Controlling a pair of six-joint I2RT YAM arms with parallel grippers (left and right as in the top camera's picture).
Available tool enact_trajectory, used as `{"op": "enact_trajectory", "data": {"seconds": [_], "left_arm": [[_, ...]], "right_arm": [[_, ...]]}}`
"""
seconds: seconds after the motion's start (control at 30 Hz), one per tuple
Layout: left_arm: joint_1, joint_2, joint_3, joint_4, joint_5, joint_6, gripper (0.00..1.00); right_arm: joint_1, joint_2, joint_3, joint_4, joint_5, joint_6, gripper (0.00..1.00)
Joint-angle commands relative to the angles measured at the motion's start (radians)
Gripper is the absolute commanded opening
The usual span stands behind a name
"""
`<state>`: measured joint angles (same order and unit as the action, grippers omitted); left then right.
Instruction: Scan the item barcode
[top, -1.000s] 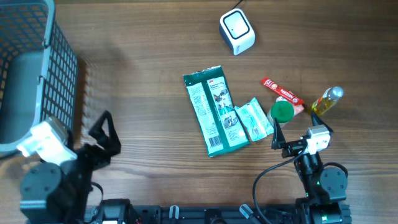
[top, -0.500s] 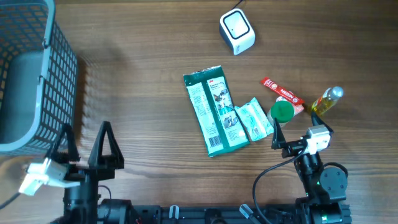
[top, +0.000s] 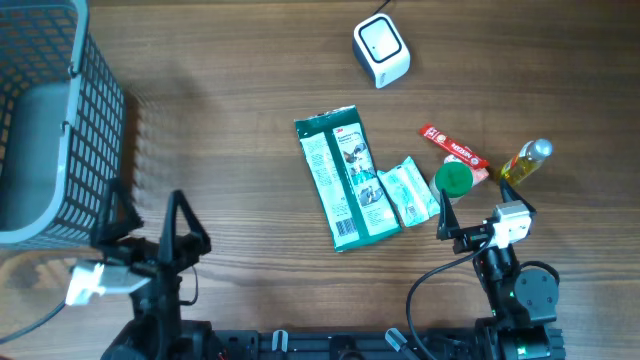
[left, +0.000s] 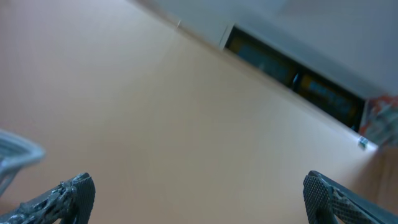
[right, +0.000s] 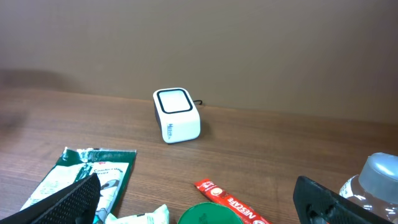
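large green flat plastic packet lies at table centre; white cube-shaped scanner sits far of it. right gripper, near right, and left gripper, near left by grey mesh basket, jaws spread wide, empty.

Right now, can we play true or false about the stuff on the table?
1. The white scanner stands by itself, away from the packets. True.
2. The right tool is holding the bottle. False: that tool is open and empty, and the bottle stands on the table.
3. The big green packet is inside the basket. False: it lies on the table, well away from the basket.
4. A small green packet lies right next to the big one. True.
5. The left tool is shut. False: it is wide open with nothing in it.
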<state>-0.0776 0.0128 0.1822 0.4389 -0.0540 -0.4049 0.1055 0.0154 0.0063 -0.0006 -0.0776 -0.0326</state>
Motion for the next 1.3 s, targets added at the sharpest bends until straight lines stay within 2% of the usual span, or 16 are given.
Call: {"op": "enact_trajectory", "data": {"seconds": [0.0, 0.17, 0.37, 0.53, 0.63, 0.73, 1.27], "left_arm": [[0.005, -0.009, -0.094, 0.007, 0.0, 0.008, 1.0], [0.052, -0.009, -0.176, 0.005, 0.019, 0.005, 1.0], [0.058, -0.009, -0.177, -0.21, 0.014, 0.019, 1.0], [0.058, -0.009, -0.177, -0.394, 0.026, 0.135, 1.0], [0.058, -0.009, -0.177, -0.505, 0.098, 0.325, 1.0], [0.058, -0.01, -0.177, -0.515, 0.114, 0.402, 1.0], [0.058, -0.009, -0.177, -0.513, 0.116, 0.382, 1.0]], "right_arm": [[-0.005, -0.011, -0.001, 0.002, 0.016, -0.018, 1.0], [-0.005, -0.011, -0.001, 0.002, 0.016, -0.018, 1.0], [-0.005, -0.011, -0.001, 0.002, 0.016, -0.018, 1.0], [-0.005, -0.011, -0.001, 0.002, 0.016, -0.018, 1.0], [-0.005, -0.011, -0.001, 0.002, 0.016, -0.018, 1.0], [-0.005, -0.011, -0.001, 0.002, 0.016, -0.018, 1.0], [-0.005, -0.011, -0.001, 0.002, 0.016, -0.019, 1.0]]}}
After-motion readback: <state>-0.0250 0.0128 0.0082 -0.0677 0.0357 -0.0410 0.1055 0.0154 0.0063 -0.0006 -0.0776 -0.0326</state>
